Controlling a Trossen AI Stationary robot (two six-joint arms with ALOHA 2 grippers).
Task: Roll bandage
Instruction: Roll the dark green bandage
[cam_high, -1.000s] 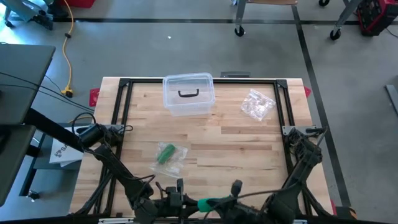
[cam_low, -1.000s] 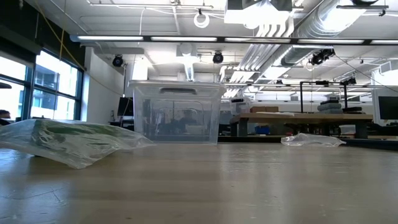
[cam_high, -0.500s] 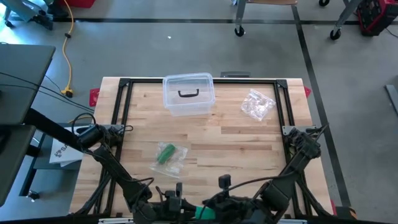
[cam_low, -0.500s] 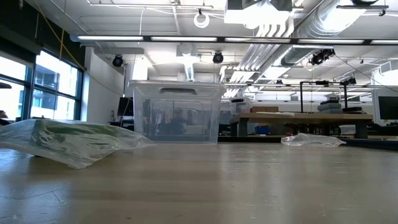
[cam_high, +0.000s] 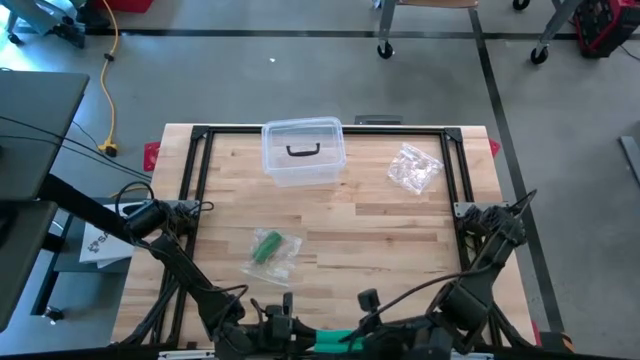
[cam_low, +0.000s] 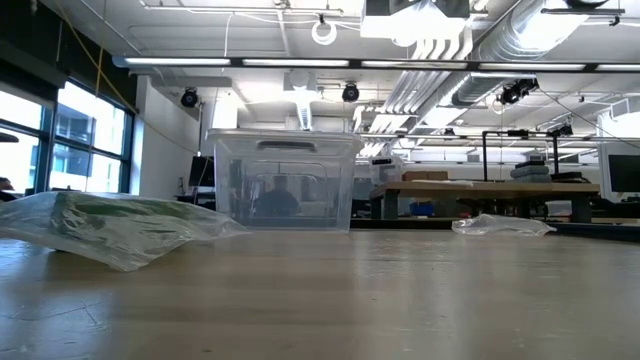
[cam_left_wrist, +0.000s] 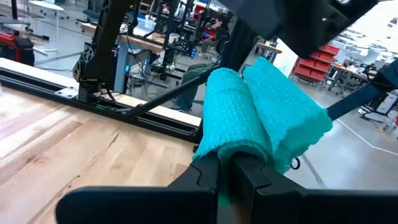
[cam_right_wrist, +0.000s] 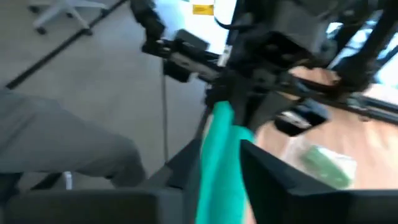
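Bandage, a strip of teal woven cloth (cam_left_wrist: 261, 115), spans between both arms at the near edge of the pale wooden bench (cam_high: 380, 215), well clear of the other items. The left claw (cam_left_wrist: 225, 171) is closed on a folded, partly bunched end. The right claw (cam_right_wrist: 219, 163) is open around the same strip, which lies loose between its fingers. To roll well, the layers should probably stay aligned and under even tension, one claw anchoring while the other turns; slack would likely loosen the coil. A clear lidded plastic box (cam_high: 303, 152), a crumpled clear wrapper (cam_high: 414, 167) and a bagged green roll (cam_high: 270, 250) lie apart.
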